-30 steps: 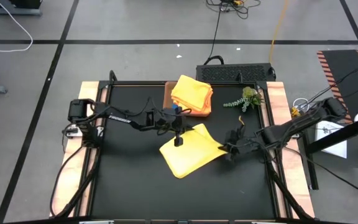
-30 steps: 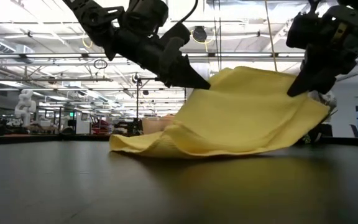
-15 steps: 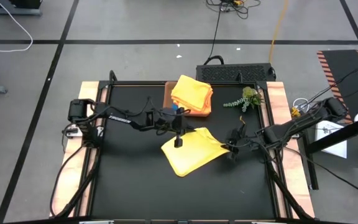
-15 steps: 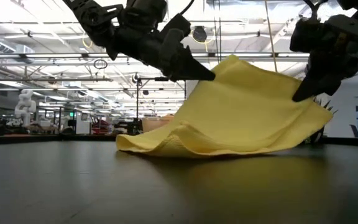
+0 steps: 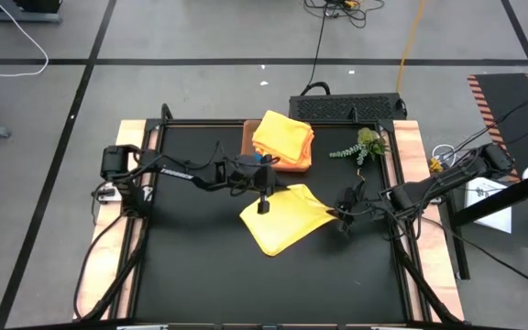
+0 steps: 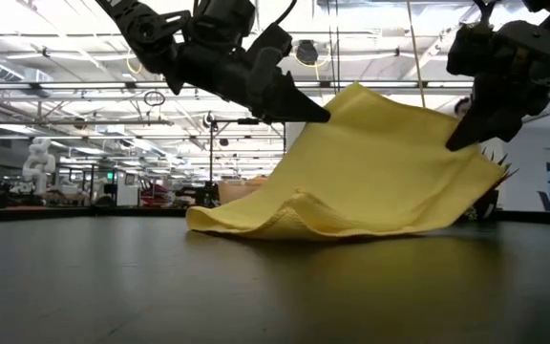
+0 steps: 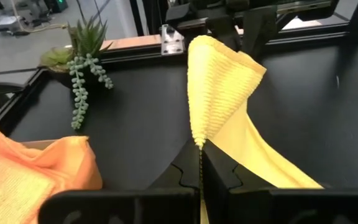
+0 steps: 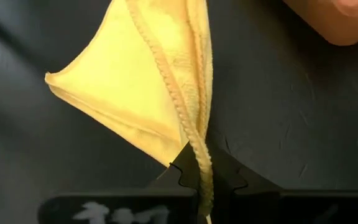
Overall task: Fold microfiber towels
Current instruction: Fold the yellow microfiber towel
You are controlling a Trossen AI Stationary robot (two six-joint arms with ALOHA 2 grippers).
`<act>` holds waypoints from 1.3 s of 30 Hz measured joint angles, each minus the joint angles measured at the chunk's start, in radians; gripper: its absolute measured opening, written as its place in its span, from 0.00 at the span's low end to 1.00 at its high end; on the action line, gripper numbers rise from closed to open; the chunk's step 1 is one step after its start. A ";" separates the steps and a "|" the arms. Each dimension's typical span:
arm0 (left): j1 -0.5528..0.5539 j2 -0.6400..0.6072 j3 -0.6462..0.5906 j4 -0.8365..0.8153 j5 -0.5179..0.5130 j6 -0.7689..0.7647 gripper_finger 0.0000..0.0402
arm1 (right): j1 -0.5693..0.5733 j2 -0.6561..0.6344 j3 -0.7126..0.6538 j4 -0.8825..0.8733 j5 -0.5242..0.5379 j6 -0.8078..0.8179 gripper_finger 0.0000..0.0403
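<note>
Left gripper [image 5: 264, 191] and right gripper [image 5: 342, 216], at centre frame in the high view, are each pinching a corner of the yellow towel [image 5: 280, 223]. Low view: both corners are hanging raised at upper centre and upper right, the far edge resting on the table [image 6: 275, 287]. Wrist views: fingers are pressed onto the hem. Carrying both corners level should be giving an even fold.

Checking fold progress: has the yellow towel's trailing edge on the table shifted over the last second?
Yes. In the low view the yellow towel's resting edge slid rightward, away from the distant white figure, as both shut hands hold its raised corners.
</note>
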 joint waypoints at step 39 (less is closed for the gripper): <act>-0.013 0.041 -0.058 0.151 0.059 0.010 0.00 | 0.000 0.121 -0.106 0.335 -0.004 -0.034 0.00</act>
